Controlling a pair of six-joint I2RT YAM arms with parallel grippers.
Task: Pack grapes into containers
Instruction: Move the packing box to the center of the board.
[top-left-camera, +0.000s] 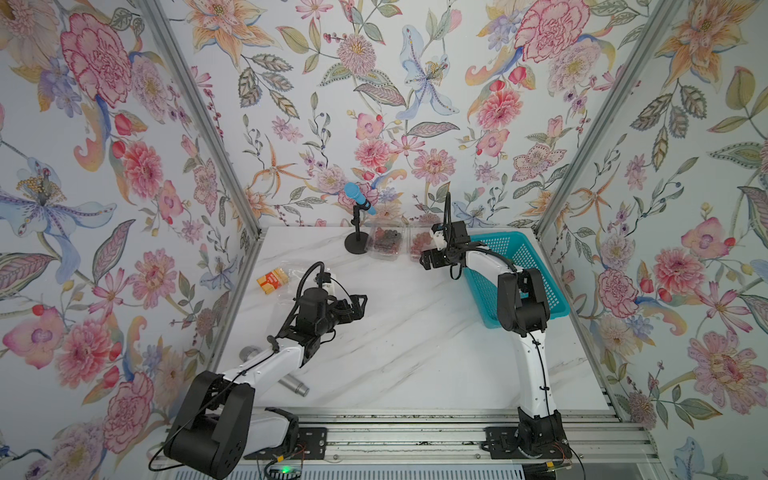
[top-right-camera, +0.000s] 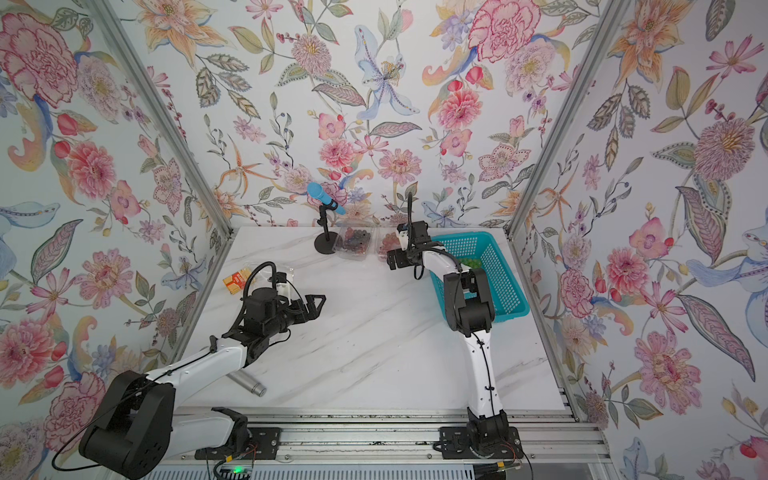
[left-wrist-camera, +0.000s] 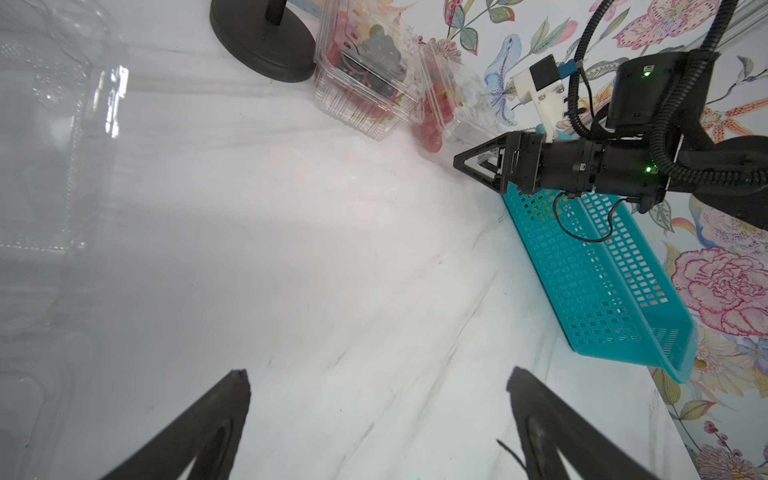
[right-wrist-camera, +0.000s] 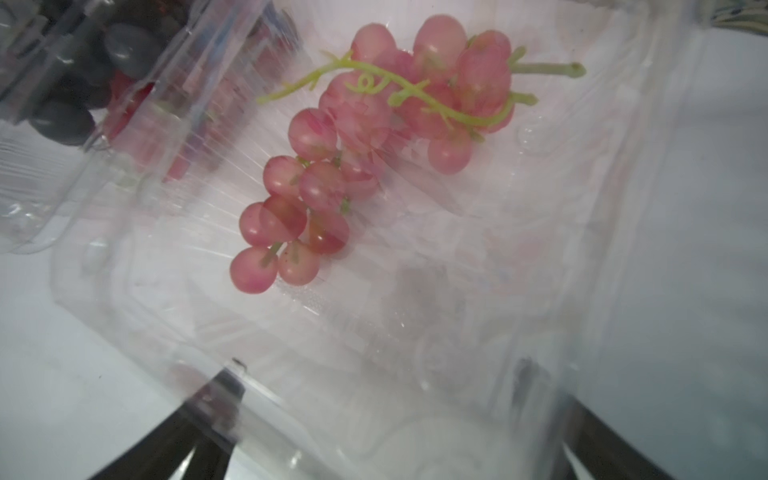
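Red-pink grapes (right-wrist-camera: 332, 166) and dark grapes (top-left-camera: 388, 237) boxed — green grapes (top-right-camera: 471, 262) wait in basket (top-right-camera: 509, 276); left gripper (top-left-camera: 363, 307), right gripper (top-left-camera: 423, 259) gape wide, empty.

Desk (top-left-camera: 415, 332): white marble-patterned top, smooth, with a soft sheen. Container (right-wrist-camera: 540, 249): thin clear plastic, glossy, with a ribbed floor. Red-pink grapes (right-wrist-camera: 332, 166): smooth, waxy-looking skins carrying small highlights. Dark grapes (left-wrist-camera: 380, 45): duller, nearly matt. Basket (left-wrist-camera: 602, 291): teal perforated plastic, semi-gloss. Stand base (left-wrist-camera: 262, 37): matt black. Cylinder (top-left-camera: 293, 384): brushed grey metal. Frame rails (top-left-camera: 415, 440): bare silvery metal, grooved.
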